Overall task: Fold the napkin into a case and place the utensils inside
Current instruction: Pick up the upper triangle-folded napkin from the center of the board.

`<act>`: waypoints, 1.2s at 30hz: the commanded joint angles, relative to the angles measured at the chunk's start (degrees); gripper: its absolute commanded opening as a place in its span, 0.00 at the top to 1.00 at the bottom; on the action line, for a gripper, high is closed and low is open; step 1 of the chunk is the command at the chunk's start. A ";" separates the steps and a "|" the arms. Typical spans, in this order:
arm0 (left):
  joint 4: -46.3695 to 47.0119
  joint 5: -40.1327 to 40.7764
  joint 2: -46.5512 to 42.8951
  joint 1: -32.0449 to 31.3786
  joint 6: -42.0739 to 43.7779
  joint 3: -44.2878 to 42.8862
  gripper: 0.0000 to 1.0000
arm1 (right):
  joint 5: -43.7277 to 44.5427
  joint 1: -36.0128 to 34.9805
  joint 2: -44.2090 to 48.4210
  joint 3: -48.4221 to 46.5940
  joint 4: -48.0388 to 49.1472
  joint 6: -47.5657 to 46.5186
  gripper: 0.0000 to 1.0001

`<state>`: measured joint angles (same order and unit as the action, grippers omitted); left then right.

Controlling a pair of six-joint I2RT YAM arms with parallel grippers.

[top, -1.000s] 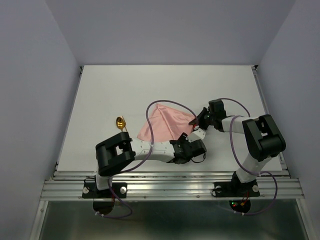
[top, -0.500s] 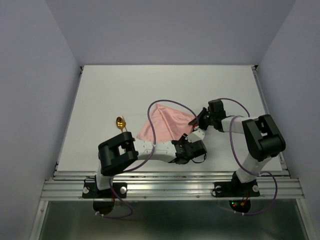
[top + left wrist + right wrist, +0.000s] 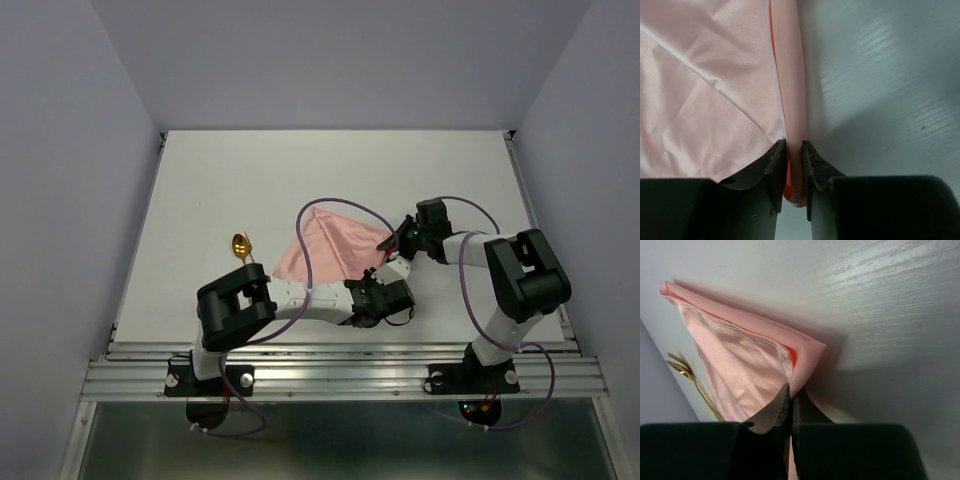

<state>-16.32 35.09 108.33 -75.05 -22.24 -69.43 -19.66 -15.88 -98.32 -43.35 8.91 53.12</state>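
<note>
Napkin (image 3: 330, 250) mid-table, partly folded; spoon (image 3: 241, 244) at its 9 o'clock. Right gripper (image 3: 791, 405) pinched tight on the 3 o'clock corner. Left gripper (image 3: 794, 165) clamps the doubled edge at 5 o'clock. Cloth thin, limp, sheeny: probably slippery, best held by hems and corners.

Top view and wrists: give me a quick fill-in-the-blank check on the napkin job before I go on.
1. In the top view the gold spoon lies to the ___ of the napkin.
2. The spoon rests on the bare ___, not on the cloth.
3. The right jaws are ___ on the napkin's edge.
4. The left jaws and the right jaws pinch the same thing, the ___.

Missing words: left; table; shut; napkin.
</note>
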 commanded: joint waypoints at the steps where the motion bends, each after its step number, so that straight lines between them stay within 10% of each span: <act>1: -1.26 2.53 0.56 -0.45 0.44 -2.55 0.70 | 1.03 -0.56 -0.11 -1.65 -0.47 -0.56 0.99; 10: -1.79 1.47 0.39 -0.45 1.41 -3.17 1.00 | 1.29 -0.56 0.50 -1.29 -0.99 -0.92 0.99; 36: 1.55 -30.60 -15.00 4.12 10.99 -13.08 1.00 | 27.28 -0.03 30.46 -15.79 -30.52 -11.19 0.99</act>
<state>-13.41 10.87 95.48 -70.37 -13.08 -76.90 -2.09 -16.51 -71.07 -55.22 -17.78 44.73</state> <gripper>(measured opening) 0.037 0.036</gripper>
